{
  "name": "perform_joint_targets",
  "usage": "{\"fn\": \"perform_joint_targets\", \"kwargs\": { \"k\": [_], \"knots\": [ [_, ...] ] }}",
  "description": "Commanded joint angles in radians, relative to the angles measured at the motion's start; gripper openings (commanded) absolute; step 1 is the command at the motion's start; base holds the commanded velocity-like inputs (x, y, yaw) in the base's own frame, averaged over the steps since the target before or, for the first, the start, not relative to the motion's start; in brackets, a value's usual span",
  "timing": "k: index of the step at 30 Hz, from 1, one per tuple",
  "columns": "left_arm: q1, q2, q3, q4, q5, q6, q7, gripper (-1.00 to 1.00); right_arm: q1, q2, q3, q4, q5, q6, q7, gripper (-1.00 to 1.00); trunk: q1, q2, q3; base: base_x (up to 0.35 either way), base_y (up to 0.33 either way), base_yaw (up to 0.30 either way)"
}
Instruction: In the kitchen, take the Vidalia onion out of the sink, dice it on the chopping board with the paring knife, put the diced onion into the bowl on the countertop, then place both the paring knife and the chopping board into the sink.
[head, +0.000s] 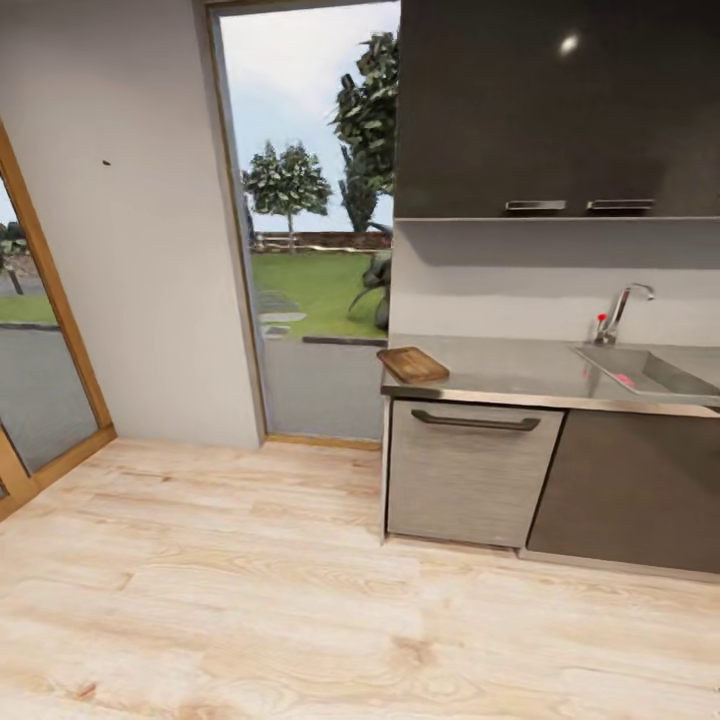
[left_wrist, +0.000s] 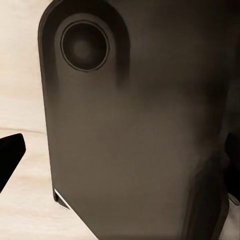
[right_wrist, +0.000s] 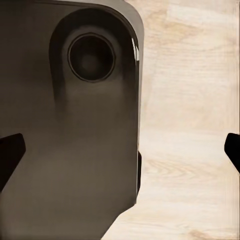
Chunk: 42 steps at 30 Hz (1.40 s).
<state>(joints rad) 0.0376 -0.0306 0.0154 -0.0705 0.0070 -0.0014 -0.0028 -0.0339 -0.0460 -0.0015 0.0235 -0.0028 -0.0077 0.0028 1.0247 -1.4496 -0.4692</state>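
The dark-brown chopping board (head: 412, 364) lies on the left end of the grey countertop (head: 500, 375), a few steps ahead of me. Further right is the sink (head: 655, 372) with its chrome tap (head: 622, 308). A small red shape (head: 622, 380) sits in the basin; I cannot tell what it is. The paring knife and bowl are out of view. My left gripper (left_wrist: 120, 155) and right gripper (right_wrist: 120, 150) hang open over the robot's dark base and the wood floor, holding nothing.
Pale plank floor (head: 250, 600) stretches between me and the cabinets. A tall window (head: 310, 230) stands left of the counter, a glass door (head: 40, 330) at the far left. Glossy black upper cabinets (head: 560, 110) hang over the worktop, and a drawer front (head: 470, 470) sits below it.
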Motion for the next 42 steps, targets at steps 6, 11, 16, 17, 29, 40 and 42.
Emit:
{"fn": "perform_joint_targets", "kwargs": {
  "k": [6,11,16,17,29,40,42],
  "knots": [
    [0.001,0.0,0.002,-0.002,0.001,0.0,0.0,1.0,-0.001,0.0,0.0,0.003,0.0,-0.001,0.001,1.0,0.0,0.0,-0.003,0.187,-0.286,-0.049],
    [0.001,0.0,0.002,-0.002,0.001,0.0,0.0,1.0,-0.001,0.0,0.001,0.003,0.0,-0.001,0.001,1.0,0.0,0.0,-0.008,0.196,-0.29,-0.107],
    [0.001,0.0,0.002,-0.002,0.001,0.0,0.0,1.0,-0.001,0.0,0.001,0.003,0.001,-0.001,0.001,1.0,0.0,0.0,-0.009,0.203,-0.291,-0.028],
    [0.001,0.0,0.002,-0.003,0.001,0.0,0.0,1.0,-0.001,0.0,0.0,0.003,0.001,-0.001,0.001,1.0,0.0,0.0,-0.009,0.213,-0.291,-0.009],
    [0.001,0.001,0.002,-0.002,0.001,0.0,0.0,1.0,-0.001,0.001,0.0,0.003,0.001,-0.001,0.001,1.0,0.0,0.0,-0.009,0.238,-0.273,-0.001],
    [0.001,0.001,0.002,-0.002,0.001,0.0,0.0,1.0,-0.001,0.002,0.0,0.005,0.001,-0.001,0.001,1.0,0.0,0.0,-0.009,0.254,-0.258,0.0],
    [0.001,0.001,0.002,-0.002,0.001,0.0,0.0,1.0,-0.001,0.002,0.001,0.007,0.001,0.0,0.001,1.0,0.0,0.0,-0.009,0.276,-0.234,0.0]
  ]
}}
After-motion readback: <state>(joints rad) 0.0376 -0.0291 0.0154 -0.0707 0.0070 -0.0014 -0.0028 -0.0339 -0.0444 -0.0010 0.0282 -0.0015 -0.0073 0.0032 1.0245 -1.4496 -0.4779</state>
